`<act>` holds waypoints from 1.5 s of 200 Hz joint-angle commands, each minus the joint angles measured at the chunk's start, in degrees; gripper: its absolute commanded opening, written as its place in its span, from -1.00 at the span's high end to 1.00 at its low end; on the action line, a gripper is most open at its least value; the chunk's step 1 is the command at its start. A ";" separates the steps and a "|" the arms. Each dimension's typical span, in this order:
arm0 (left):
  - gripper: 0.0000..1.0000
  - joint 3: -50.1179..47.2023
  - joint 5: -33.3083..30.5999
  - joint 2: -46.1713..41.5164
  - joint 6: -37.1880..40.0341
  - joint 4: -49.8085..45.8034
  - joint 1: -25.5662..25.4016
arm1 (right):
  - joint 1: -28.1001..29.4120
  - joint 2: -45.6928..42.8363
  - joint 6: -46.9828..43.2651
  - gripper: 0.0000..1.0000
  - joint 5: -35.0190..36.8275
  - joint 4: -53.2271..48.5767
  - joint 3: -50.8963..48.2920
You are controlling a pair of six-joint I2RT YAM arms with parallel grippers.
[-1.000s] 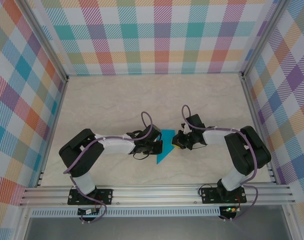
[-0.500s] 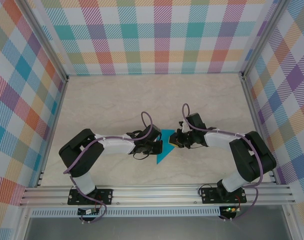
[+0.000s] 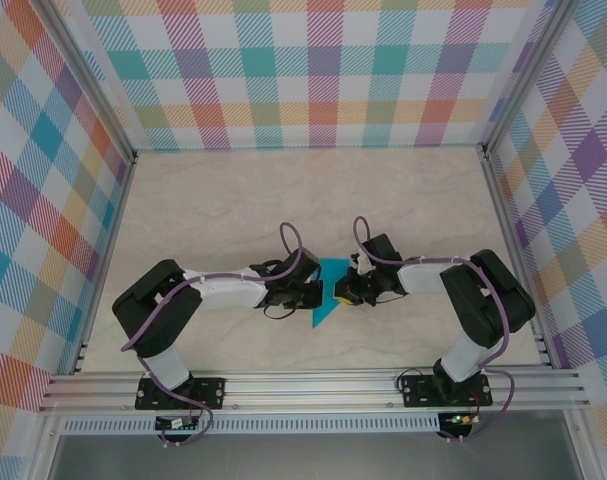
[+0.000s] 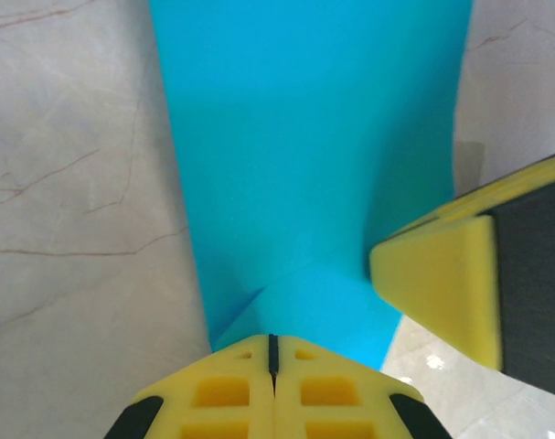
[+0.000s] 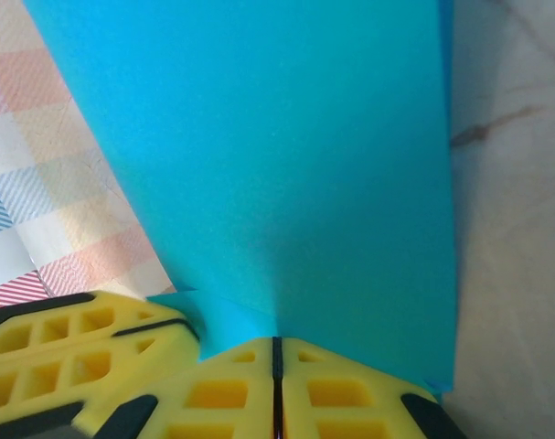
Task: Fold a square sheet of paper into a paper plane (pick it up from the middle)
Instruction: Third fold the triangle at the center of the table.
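Observation:
The teal-blue sheet of paper (image 3: 324, 310) is folded into a narrow pointed shape at the table's middle, its tip toward the near edge. My left gripper (image 3: 318, 293) is shut on its left side, and the paper (image 4: 314, 137) runs up from the shut tips (image 4: 272, 346). My right gripper (image 3: 343, 292) is shut on the opposite side, where the paper (image 5: 277, 155) rises from its shut tips (image 5: 277, 346). The two grippers almost touch. A right finger (image 4: 437, 279) shows in the left wrist view, and a left finger (image 5: 76, 352) in the right wrist view.
The pale marbled table (image 3: 233, 210) is walled by plaid panels (image 3: 313, 70) at the back and both sides. An aluminium rail (image 3: 313, 385) carrying both arm bases runs along the near edge. Purple cables loop above each wrist.
My right arm has shifted left, bringing its gripper closer to the left one over the paper. The left arm has barely moved.

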 commanded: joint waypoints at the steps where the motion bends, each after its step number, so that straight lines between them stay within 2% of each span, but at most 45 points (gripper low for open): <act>1: 0.88 0.05 1.88 -5.30 -0.50 -1.29 -0.20 | 0.06 0.95 -1.07 0.83 2.59 -2.22 -0.58; 32: 0.83 -2.32 8.19 -7.91 -5.13 4.87 -0.53 | 0.06 1.10 -1.07 0.84 2.68 -2.43 -0.24; 64: 0.83 -2.45 11.51 -4.32 -8.54 6.18 -1.79 | 0.06 1.17 -0.98 0.84 2.86 -2.37 -0.42; 102: 0.87 -3.13 9.83 -0.77 -9.91 5.66 -3.18 | 0.06 1.24 -1.15 0.84 2.95 -2.58 -0.44; 187: 0.90 -7.28 6.93 -0.02 -9.62 2.35 -3.18 | 0.01 1.56 -1.92 0.85 3.52 -3.46 -0.59; 243: 0.90 -8.88 5.14 -5.01 -8.32 -1.04 -3.22 | -0.03 1.48 -2.30 0.85 4.24 -4.27 -0.30; 300: 0.84 -9.61 9.27 -9.13 -7.97 2.70 -3.27 | -0.03 1.48 -2.21 0.85 4.03 -4.11 -0.25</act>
